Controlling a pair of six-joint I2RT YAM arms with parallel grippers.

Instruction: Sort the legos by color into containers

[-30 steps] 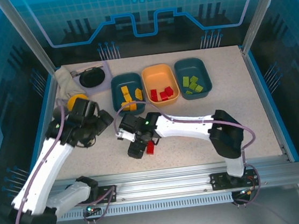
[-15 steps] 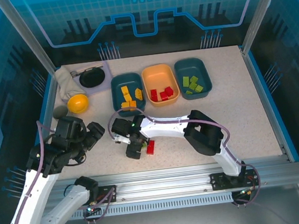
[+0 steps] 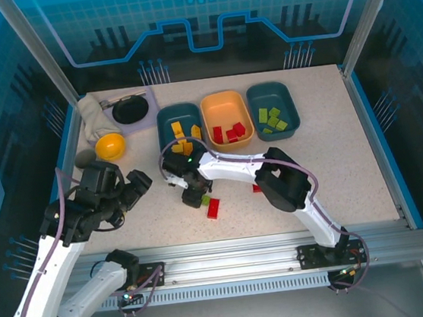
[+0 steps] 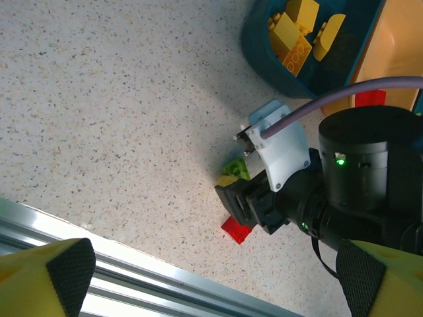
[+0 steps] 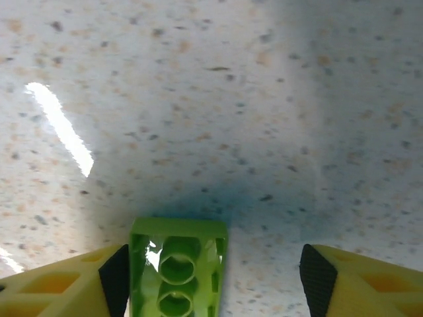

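While the right gripper straddles a light green lego with jaws wide and unclamped, the left gripper hangs to its left, wide open and empty.

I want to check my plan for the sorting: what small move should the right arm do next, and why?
Probably close the right tool on the green brick. The right wrist view shows it lying on the table within the tool's wide opening, close to one side, so it seems ready to be grasped.
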